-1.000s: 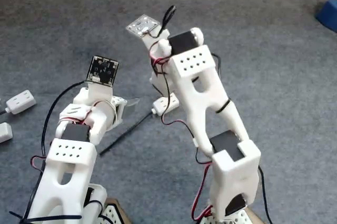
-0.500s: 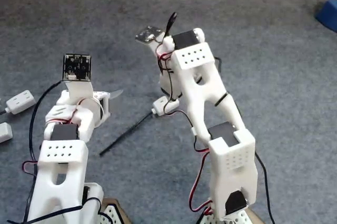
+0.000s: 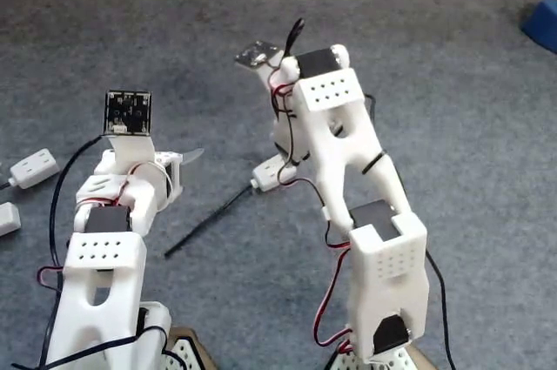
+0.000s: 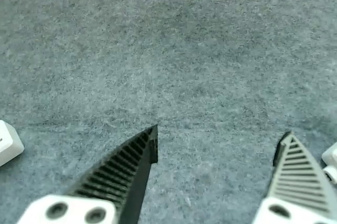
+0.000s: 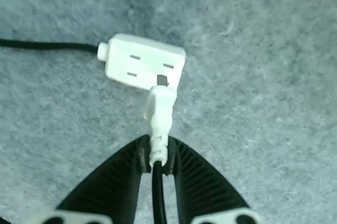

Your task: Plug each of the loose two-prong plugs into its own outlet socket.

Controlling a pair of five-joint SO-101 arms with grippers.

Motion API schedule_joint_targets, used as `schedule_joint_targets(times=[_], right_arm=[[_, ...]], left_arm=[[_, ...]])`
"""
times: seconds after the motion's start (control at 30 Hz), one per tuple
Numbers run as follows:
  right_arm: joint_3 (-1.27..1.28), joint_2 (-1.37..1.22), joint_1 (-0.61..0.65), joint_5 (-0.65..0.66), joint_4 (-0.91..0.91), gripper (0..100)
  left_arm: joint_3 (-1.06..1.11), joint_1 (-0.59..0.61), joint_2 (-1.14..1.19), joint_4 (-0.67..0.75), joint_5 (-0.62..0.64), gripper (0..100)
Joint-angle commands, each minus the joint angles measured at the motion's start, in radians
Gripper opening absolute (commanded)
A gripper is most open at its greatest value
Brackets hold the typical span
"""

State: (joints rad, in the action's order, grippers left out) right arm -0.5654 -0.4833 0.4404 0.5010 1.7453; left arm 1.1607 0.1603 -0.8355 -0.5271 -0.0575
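A white outlet block (image 5: 143, 65) lies on the grey carpet with a black cord (image 5: 47, 46) leaving one end. My right gripper (image 5: 158, 146) is shut on the back of a white two-prong plug (image 5: 159, 105). The plug's dark prong tip (image 5: 162, 80) meets the block's face at its near corner; I cannot tell whether it sits in a slot. In the high view the same block (image 3: 265, 175) peeks out under the right arm. My left gripper (image 4: 218, 139) hangs open over bare carpet, holding nothing.
Two more white outlet pieces (image 3: 33, 167) (image 3: 7, 218) lie at the far left of the carpet. A black cord (image 3: 209, 220) runs from the block towards the left arm's base. A blue object (image 3: 541, 23) sits at the far right.
The left arm swung to the left a second ago and has since kept still. The right arm has shifted slightly right and away over the outlet block.
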Motion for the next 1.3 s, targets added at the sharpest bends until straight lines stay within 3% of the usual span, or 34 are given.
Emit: schedule_joint_targets(times=[0.0,0.63,0.97,1.27], right_arm=[[0.012,0.016,0.007,0.012,0.021,0.7],[0.005,-0.091,0.028,0.006,-0.010,0.7],[-0.150,-0.097,-0.008,0.006,0.021,0.7],[-0.272,-0.096,-0.008,-0.078,0.019,0.7]], left_arm=[[-0.005,-0.007,0.001,0.018,0.009,35],[-0.004,-0.007,0.001,0.017,0.009,35],[-0.004,-0.007,0.001,0.017,0.009,35],[0.004,-0.008,0.001,0.020,0.009,35]])
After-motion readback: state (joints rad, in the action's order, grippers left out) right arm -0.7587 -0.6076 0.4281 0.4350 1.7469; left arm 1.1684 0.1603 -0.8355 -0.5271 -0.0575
